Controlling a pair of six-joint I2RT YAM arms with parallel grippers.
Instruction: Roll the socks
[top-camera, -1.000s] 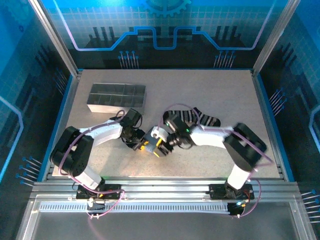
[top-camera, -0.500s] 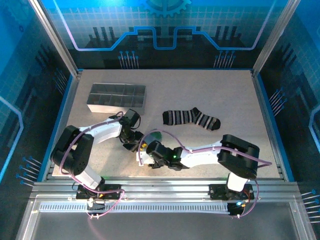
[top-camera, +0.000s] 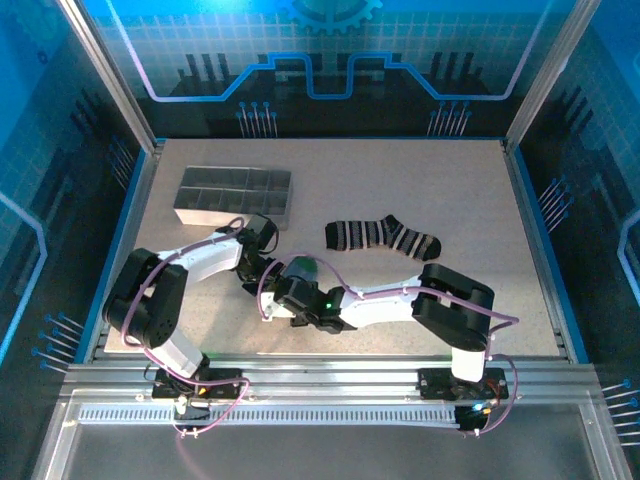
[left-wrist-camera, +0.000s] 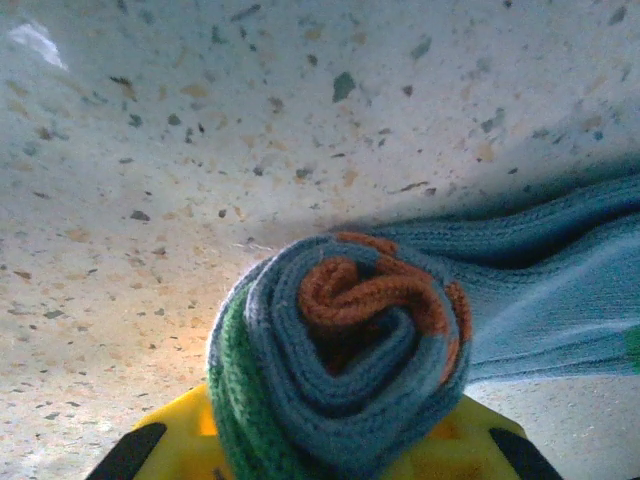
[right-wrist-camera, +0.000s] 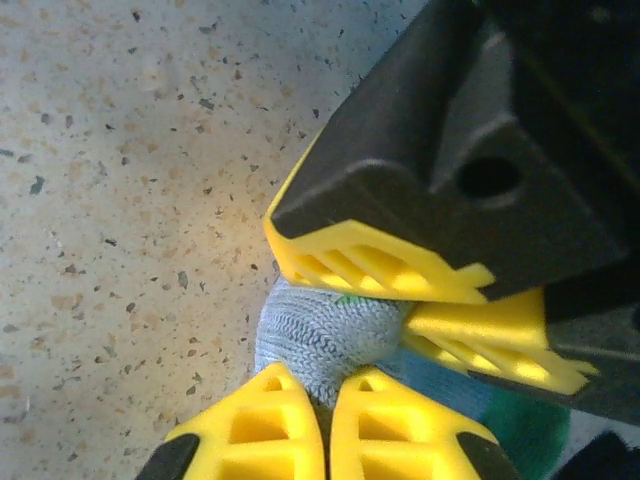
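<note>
We note grey-blue sock in tight roll: orange cuff at core, green band at 8 o'clock edge, loose tail running off toward 3 o'clock over desk. Left jaws closed on roll, yellow pads under it. Right jaws near-closed, tips pinching same sock's grey end from 6 o'clock. From above, black striped sock lies flat, well apart at 2 o'clock from roll. Grey tray at 10 o'clock.

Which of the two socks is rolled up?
The grey-blue sock with the orange cuff: most of it is wound into a tight coil, with a short tail left. The black striped sock lies flat and unrolled.
</note>
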